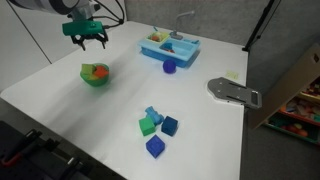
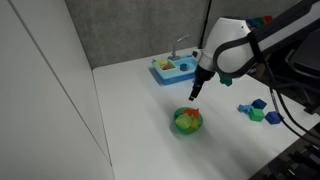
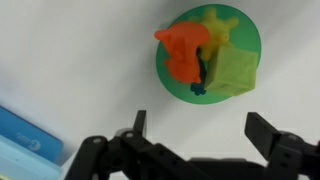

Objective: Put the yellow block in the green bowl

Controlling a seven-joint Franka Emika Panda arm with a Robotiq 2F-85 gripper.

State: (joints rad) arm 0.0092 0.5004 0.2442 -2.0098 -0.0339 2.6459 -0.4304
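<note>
The yellow block [image 3: 233, 72] lies inside the green bowl [image 3: 245, 35], next to an orange toy [image 3: 183, 52] and a yellow star shape. The bowl also shows in both exterior views [image 1: 96, 76] [image 2: 187, 121], on the white table. My gripper [image 3: 200, 125] is open and empty, above the table and clear of the bowl. In the exterior views it hangs above and behind the bowl [image 1: 88, 38] [image 2: 196, 90].
A light blue tray [image 1: 168, 47] with a toy tap stands at the back, also in an exterior view [image 2: 172, 69]. A blue ball [image 1: 169, 67] lies in front of it. Blue and green blocks [image 1: 156, 127] cluster near the front. A grey device [image 1: 233, 92] lies near the table edge.
</note>
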